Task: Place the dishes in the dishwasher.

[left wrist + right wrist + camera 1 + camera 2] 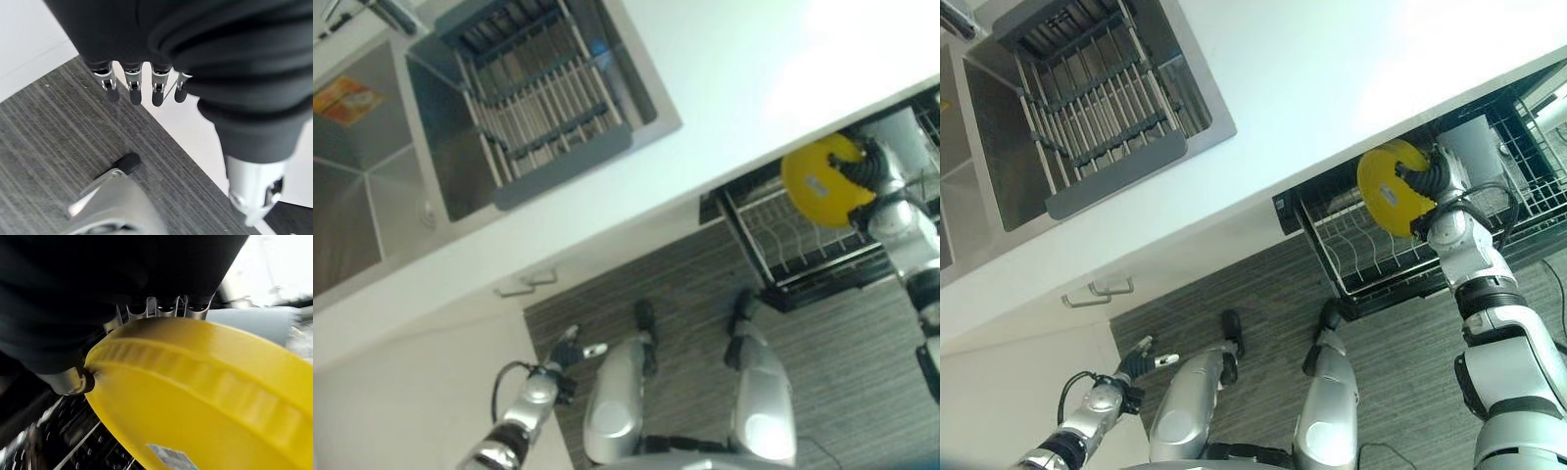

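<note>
My right hand (pixel 1435 186) grasps the round yellow plastic plate (pixel 1389 186) by its rim, at 3 o'clock of the scene, over the white wire dishwasher rack (pixel 1371 257) (pulled out under the white counter (pixel 1332 88)). My left hand (pixel 1141 360) hangs relaxed at 7 o'clock.

No wording or number can be read anywhere: the small pale sticker (pixel 168 458) on the round yellow plastic plate (pixel 205 396) and the orange label (pixel 345 99) in the steel sink basin (pixel 357 186) show print too small to make out.
</note>
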